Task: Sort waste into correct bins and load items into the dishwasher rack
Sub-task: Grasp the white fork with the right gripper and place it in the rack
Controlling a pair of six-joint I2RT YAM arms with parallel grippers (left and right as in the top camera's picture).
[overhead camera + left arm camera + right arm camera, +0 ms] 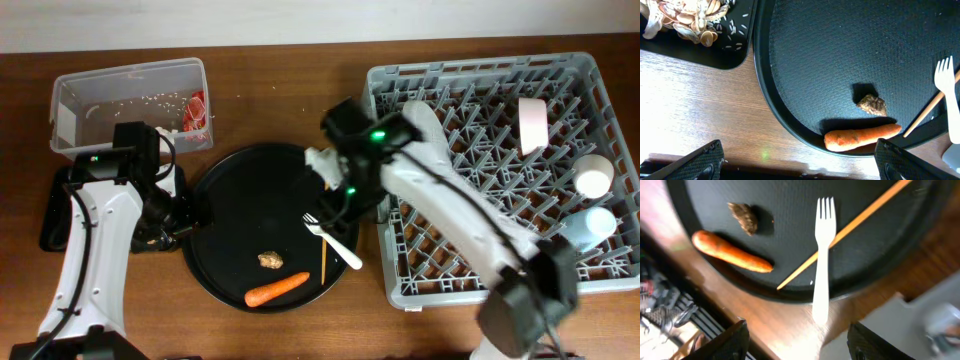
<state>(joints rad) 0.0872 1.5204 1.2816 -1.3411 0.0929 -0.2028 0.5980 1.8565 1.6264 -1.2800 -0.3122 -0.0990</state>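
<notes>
The dishwasher rack [500, 170] fills the table's right side, with two cups lying at its right edge. Its left wall stands just beside the large round black tray [240, 200], leaving only a thin strip of wood between them. The clear tub [120, 100] sits at the far left. Below it the shallow black tray [715, 55], holding shells and rice, is close against the round tray's rim.

The left gripper [799, 150] hangs over bare wood, its fingers spread wide and holding nothing. The carrot [862, 137] lies ahead of its right finger, tight against the round tray's rim.

The right gripper [797, 327] is likewise spread and empty. The white fork [822, 260] points toward its gap, the handle overhanging the rim onto the wood. A chopstick [850, 227] lies crossed with the fork, and the brown lump [743, 217] sits just above the carrot.
</notes>
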